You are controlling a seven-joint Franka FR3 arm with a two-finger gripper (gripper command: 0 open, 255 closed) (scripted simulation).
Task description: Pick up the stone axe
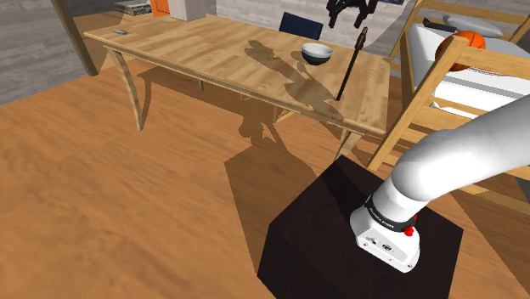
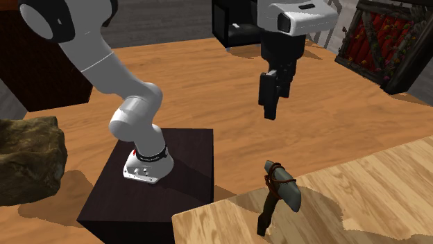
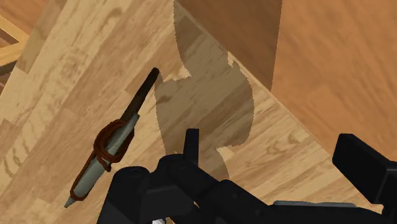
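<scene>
**Not yet down on the axe: the approach is in hand**

Plainly the lift has not begun. The axe (image 1: pixel 352 64) stands upright on the wooden tabletop (image 1: pixel 212 51) with nothing gripping it, its dark handle running out from a grey stone head bound on with brown cord. A bowl (image 1: pixel 317 53) sits well away from the axe, and the tabletop's edge runs near it.

The pincer (image 1: pixel 350 12) hangs well above the axe with its two black fingers apart and nothing between them. In the second exterior view the pincer (image 2: pixel 270 111) is in the air, well clear of the axe (image 2: pixel 281 190). From the wrist, the axe (image 3: pixel 114 140) stands off to one side of the pincer (image 3: pixel 273 146) (not under the gap between the fingers).

By my reading, the next move calls for three things:

- a sideways shift, until the gap between the fingers sits over the handle;
- a turn of the wrist, if needed, so the fingers straddle the handle across its length;
- a straight descent that stops short of the tabletop, before the fingers close.

The bowl is far enough from the axe not to need watching on the way down.
</scene>
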